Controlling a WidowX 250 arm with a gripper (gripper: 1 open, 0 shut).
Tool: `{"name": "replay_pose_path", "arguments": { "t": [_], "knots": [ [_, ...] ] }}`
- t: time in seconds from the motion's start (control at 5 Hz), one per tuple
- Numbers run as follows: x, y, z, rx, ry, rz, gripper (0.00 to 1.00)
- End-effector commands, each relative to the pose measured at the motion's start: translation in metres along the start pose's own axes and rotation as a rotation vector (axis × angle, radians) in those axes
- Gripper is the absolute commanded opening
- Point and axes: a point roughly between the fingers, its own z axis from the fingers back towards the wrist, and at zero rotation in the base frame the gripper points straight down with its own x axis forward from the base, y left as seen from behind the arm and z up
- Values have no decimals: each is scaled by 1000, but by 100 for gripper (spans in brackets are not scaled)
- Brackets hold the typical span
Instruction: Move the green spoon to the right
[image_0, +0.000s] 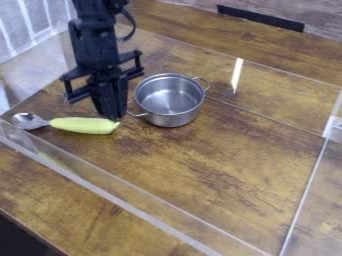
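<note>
"Where is the green spoon (83, 125) lying?"

"It is lying on the left side of the wooden tabletop (241, 160). Its shiny round bowl (27, 121) is pointing left, and its fat handle (94, 127) is pointing right."

"Is the pot (170, 98) sitting close to it?"

"Yes. The silver pot is sitting to the right of the spoon and a bit farther back. The end of the handle is pointing toward the near side of the pot."

"What is the robot doing?"

"The black arm (96, 45) is reaching in from the far left. The pincer (107, 109) is hanging down close to the handle, on its far side."

"Is the pincer opening or closing?"

"I can't tell. The dark parts are hiding the tips, so I'm not seeing if they are apart or together. I'm not seeing the spoon being held, and I can't tell if they are touching."

"So how much of the job is getting done?"

"Just the first bit, I think. The pincer is getting to the right spot, but the spoon is lying on the left, so the moving part is waiting."

"What is left, then?"

"Nearly all of it! The spoon is needing a grab or a push, then a trip to the right, without bumping the pot."
</note>
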Motion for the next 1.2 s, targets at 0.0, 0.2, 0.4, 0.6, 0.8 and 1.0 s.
{"name": "replay_pose_path", "arguments": {
  "t": [0.0,0.2,0.4,0.6,0.8,1.0],
  "knots": [
    [7,8,3,-53,-7,115,100],
    [18,12,-6,-65,16,194,100],
    [30,14,-13,-78,30,245,100],
    [43,18,-8,-77,37,254,100],
    [54,16,-2,-75,51,265,100],
    [63,14,-5,-79,68,338,100]
  ]
}}
